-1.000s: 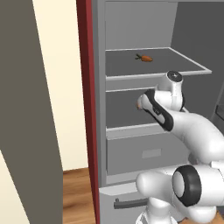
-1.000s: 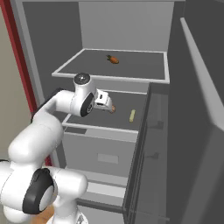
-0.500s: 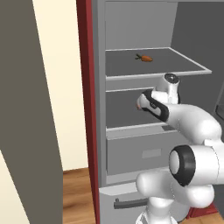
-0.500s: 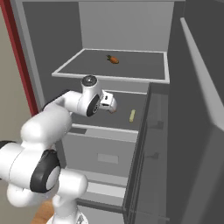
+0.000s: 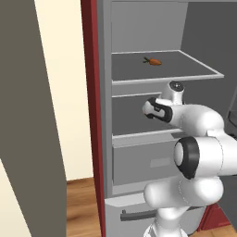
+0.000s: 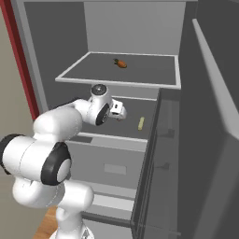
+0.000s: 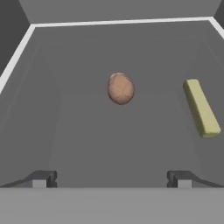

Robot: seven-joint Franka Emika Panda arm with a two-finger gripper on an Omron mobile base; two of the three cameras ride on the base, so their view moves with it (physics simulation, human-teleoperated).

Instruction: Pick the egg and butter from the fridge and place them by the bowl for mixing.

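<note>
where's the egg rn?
On the fridge's middle shelf: in the hand view the egg lies ahead of the open gripper, left of the butter.

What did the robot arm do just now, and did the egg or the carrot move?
The arm reached forward and pushed its tool deeper over the fridge's middle shelf, toward the egg. The tool stayed open and took hold of nothing. The egg, the butter beside it and the carrot on the shelf above stayed where they were.

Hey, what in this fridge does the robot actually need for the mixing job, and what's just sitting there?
Needed:
egg, middle shelf
butter, beside it, apart
fridge
gripper, open, empty

Just sitting there:
carrot, upper shelf
drawer, below
</note>
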